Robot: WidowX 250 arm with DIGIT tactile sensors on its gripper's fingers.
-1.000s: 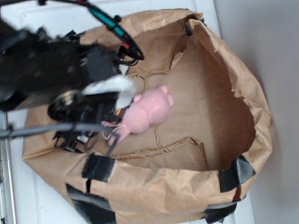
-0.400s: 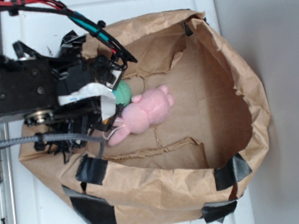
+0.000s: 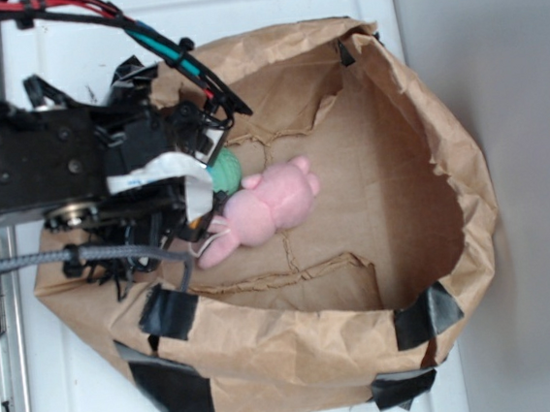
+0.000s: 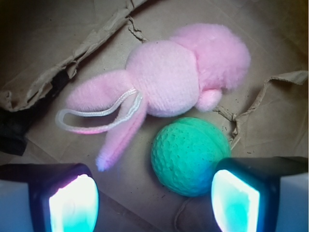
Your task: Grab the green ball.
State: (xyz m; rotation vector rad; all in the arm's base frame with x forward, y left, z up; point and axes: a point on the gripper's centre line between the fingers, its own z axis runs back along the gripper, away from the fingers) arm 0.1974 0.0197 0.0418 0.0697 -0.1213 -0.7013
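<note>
The green ball (image 4: pixel 189 155) lies on the brown paper floor, just below the pink plush bunny (image 4: pixel 166 77). In the exterior view the green ball (image 3: pixel 225 175) shows partly, tucked between the arm and the pink plush bunny (image 3: pixel 266 210). My gripper (image 4: pixel 154 205) is open, its two glowing pads at the bottom of the wrist view. The ball sits between the pads, closer to the right fingertip (image 4: pixel 235 200), apart from the left one. In the exterior view the gripper (image 3: pixel 200 184) hangs over the bag's left side.
A large brown paper bag (image 3: pixel 450 199) with rolled walls and black tape patches (image 3: pixel 173 308) surrounds everything. Torn paper flaps (image 4: pixel 58 72) lie on its floor. The bunny's ear and white loop (image 4: pixel 104 116) stretch toward the left pad. White table (image 3: pixel 89 399) lies outside.
One second ago the arm was blurred and covered the ball. It has since shifted left and slightly down, uncovering the green ball. Nothing has moved in the last half second.
</note>
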